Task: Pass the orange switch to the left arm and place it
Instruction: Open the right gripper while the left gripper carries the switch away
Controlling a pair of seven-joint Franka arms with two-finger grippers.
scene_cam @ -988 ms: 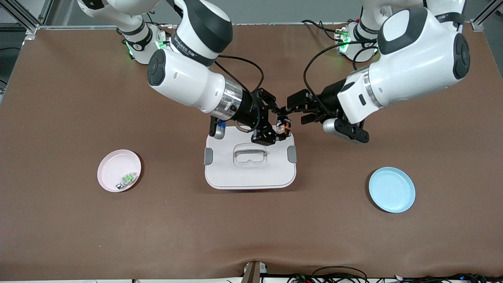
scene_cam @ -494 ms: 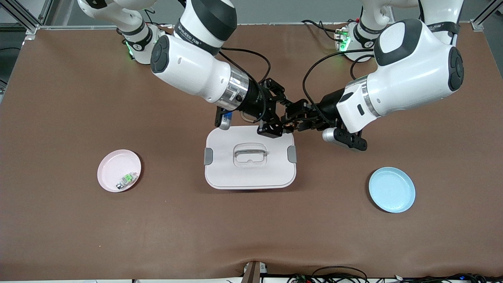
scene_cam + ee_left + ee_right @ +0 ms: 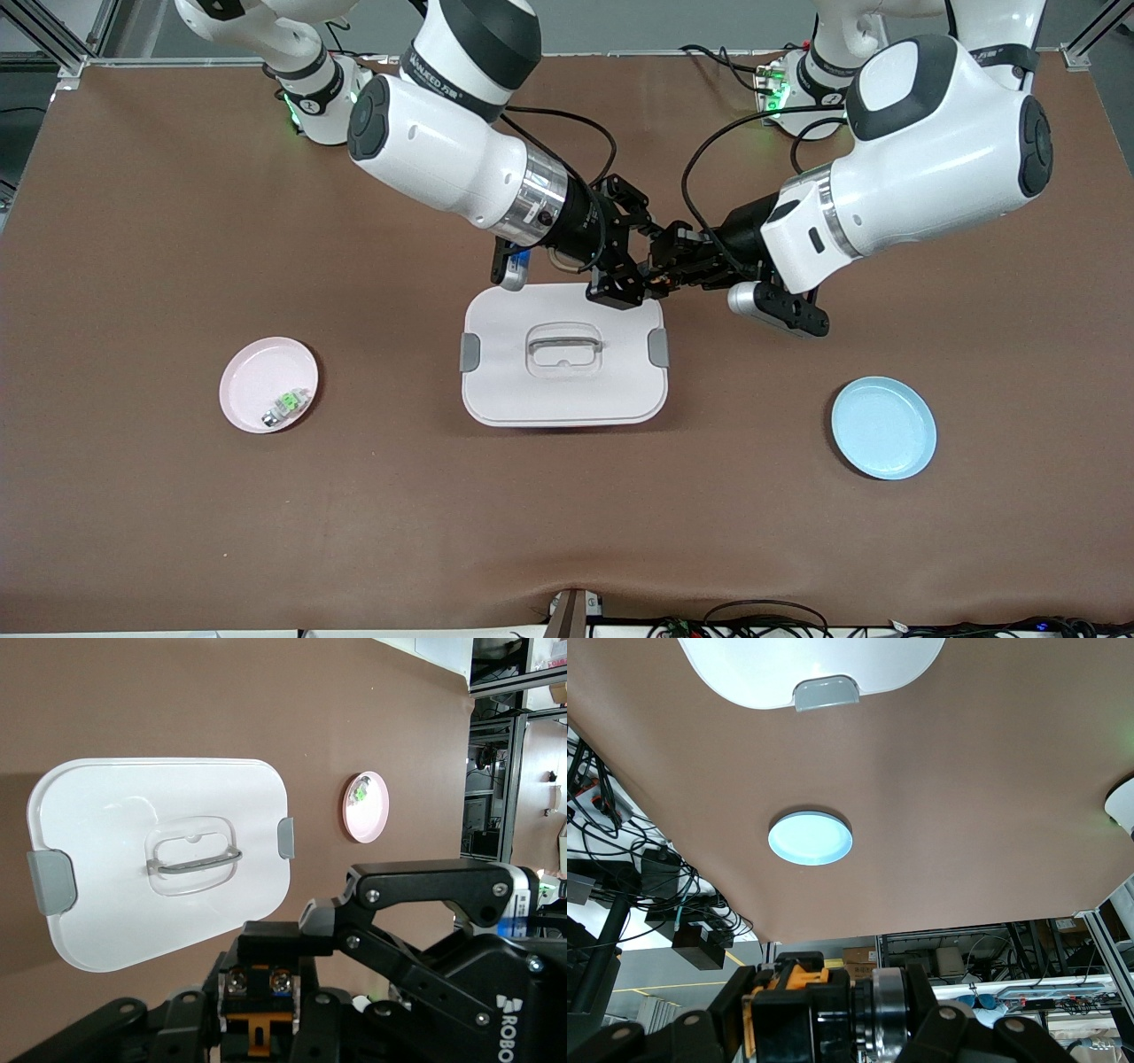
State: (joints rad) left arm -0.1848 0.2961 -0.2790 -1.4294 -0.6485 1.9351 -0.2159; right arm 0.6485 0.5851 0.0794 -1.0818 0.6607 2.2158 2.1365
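both end effectors (image 3: 640, 268) (image 3: 663, 266) meet tip to tip, raised.

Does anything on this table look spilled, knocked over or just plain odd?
Nothing stands out. The box sits flat with its lid on, the pink plate and blue plate lie level. The right gripper and left gripper meet over the box's corner around the orange switch.

Brown table (image 3: 177, 221), grey aluminium frame (image 3: 53, 40), shelving (image 3: 496, 753)
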